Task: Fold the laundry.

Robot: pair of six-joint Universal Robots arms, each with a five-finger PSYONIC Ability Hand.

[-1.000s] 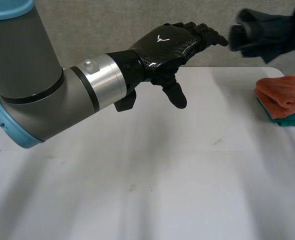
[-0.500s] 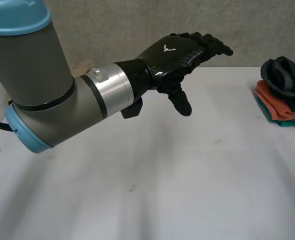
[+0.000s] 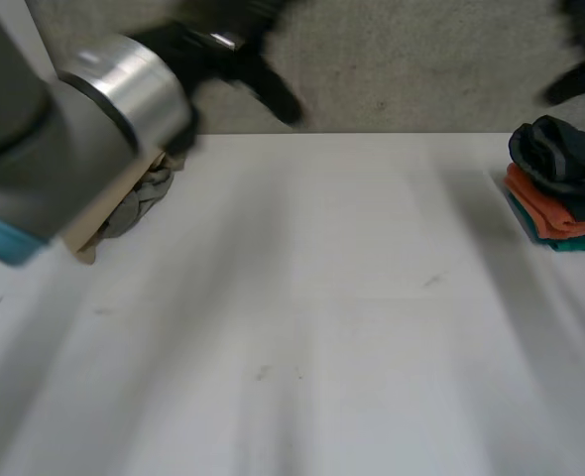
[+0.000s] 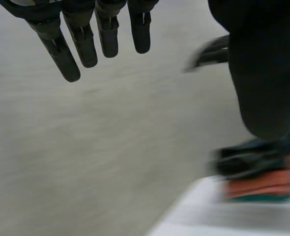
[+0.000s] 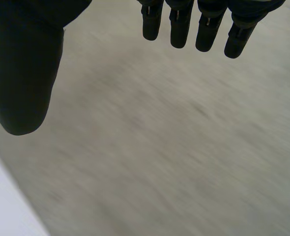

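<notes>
Left hand [image 3: 228, 40] risen, fingers [image 4: 83, 42] straight, folded stack [image 3: 558, 193] well apart.

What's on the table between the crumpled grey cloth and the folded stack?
Nothing; the head view shows bare white table between the grey cloth and the folded stack.

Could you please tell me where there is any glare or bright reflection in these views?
Head view: one bright highlight on the left arm's silver wrist ring; the table shows no hot spots, and the clothes stack is not washed out. Left wrist view: the left hand looks matte, no glare. Right wrist view: the same for the right hand.
</notes>
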